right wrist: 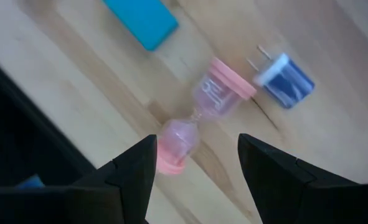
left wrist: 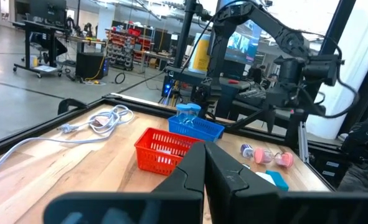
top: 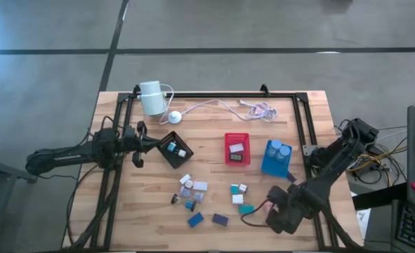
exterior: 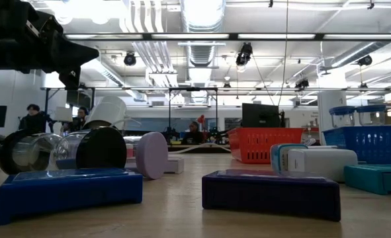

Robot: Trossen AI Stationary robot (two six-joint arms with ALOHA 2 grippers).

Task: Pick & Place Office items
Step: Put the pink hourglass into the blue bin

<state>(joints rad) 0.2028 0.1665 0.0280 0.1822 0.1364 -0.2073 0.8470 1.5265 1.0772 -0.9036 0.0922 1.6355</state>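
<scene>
High view: right end effector (top: pixel 274 208) sits low over the table (top: pixel 123 211), just right of the teal block (top: pixel 246 209), well below the blue tray (top: pixel 277 158). The pink hourglass is partly hidden under it here. Left end effector (top: pixel 145 145) is pressed together, touching nothing, just left of the black tray (top: pixel 174 150), which holds a couple of small items. Red tray (top: pixel 237 148) is between the black and blue trays and holds a white block. Loose office items (top: pixel 193 191) are scattered below the black tray; a dark purple block (top: pixel 220 220) lies left of the teal block. White cylinder (top: pixel 151 97) with cable sits above the black tray.

Low view: dark purple block (exterior: pixel 271 192) and a blue block (exterior: pixel 69 190) are nearest, with a clear black-capped cylinder (exterior: pixel 56 151) behind the blue one. Red tray (exterior: pixel 264 145) and blue tray (exterior: pixel 374 143) are farther back. People show in the room beyond.

Left wrist view: left fingers (left wrist: pixel 196 168) closed on each other, empty. Red tray (left wrist: pixel 165 149) is ahead, blue tray (left wrist: pixel 196 126) behind it.

Right wrist view: right end effector (right wrist: pixel 196 163) fingers apart, gripping nothing. Pink hourglass (right wrist: pixel 199 118) lies on its side, one end in line with the gap between the fingers. Blue plug adapter (right wrist: pixel 286 81) is just beside the hourglass's other end, the teal block (right wrist: pixel 141 22) beyond.
</scene>
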